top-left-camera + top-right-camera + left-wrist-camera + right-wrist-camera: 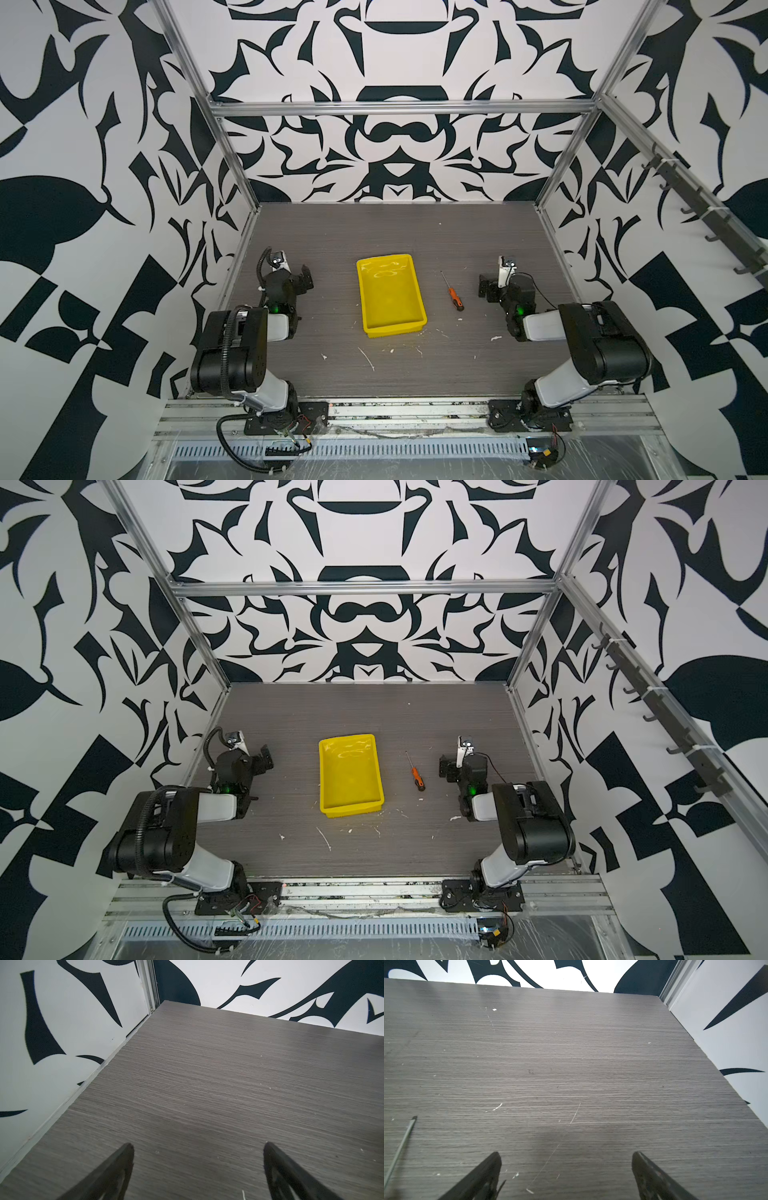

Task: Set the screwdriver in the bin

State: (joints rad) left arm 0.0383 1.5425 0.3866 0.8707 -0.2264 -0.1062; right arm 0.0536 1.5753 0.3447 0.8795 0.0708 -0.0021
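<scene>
Front rail: Nearest us, along the bottom of the frame, the ribbed aluminium rail (407, 409) carries both arm bases, one at each end.
Scuffs: Just beyond it, white flecks and scratches (368, 359) are scattered over the dark grey wood-grain tabletop (395, 232), low in the frame.
Bin: Centre frame in both top views sits the shallow rectangular bright yellow plastic bin (395, 326) (352, 808). Its glossy inside catches the light and nothing shows in it.
Screwdriver: Right of centre, the slim orange-handled screwdriver with black butt and thin metal shaft (453, 293) (415, 773) lies flat on the tabletop outside the bin. Its butt is nearest us and its tip points up the frame. Only its shaft (402, 1145) shows in the right wrist view, at the lower left.
Left gripper: Left of the bin, well apart from it, the black left gripper (305, 280) (197, 1147) has its jaws spread wide over bare wood, gripping nothing.
Right gripper: Over on the right, the black right gripper (484, 286) (565, 1155) is also spread wide and grips nothing. It is just beside the screwdriver but not touching it.
In the way: The bin's right wall stands between the screwdriver and the bin floor, with only bare tabletop between right gripper and screwdriver.
Side wall: A dark hook rail (706, 216) runs along the right edge.
Back wall: Farthest off, black-and-white patterned panels (395, 137) fill the upper frame.
</scene>
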